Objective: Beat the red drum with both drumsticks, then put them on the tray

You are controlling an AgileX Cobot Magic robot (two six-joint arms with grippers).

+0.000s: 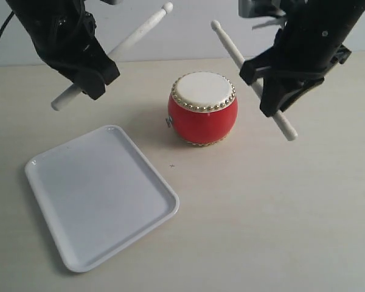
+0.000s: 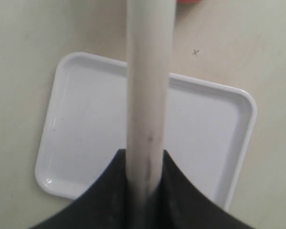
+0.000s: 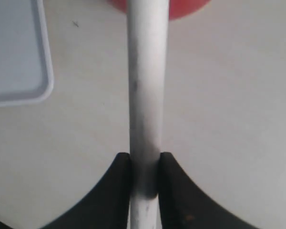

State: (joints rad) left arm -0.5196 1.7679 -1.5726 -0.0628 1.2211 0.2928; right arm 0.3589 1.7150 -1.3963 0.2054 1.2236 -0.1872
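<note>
Overhead, left gripper point(image 1: 88, 79) and right gripper point(image 1: 269, 91) clamp the drumsticks point(image 1: 140, 30) flanking the drum point(image 1: 202, 112); an off-centre strike could knock it toward the tray point(image 1: 97, 194) at seven o'clock.

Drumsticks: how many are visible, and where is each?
2. The left drumstick is held in the left gripper, left of the red drum; the right drumstick in the right gripper, right of it. None appears hidden.
</note>
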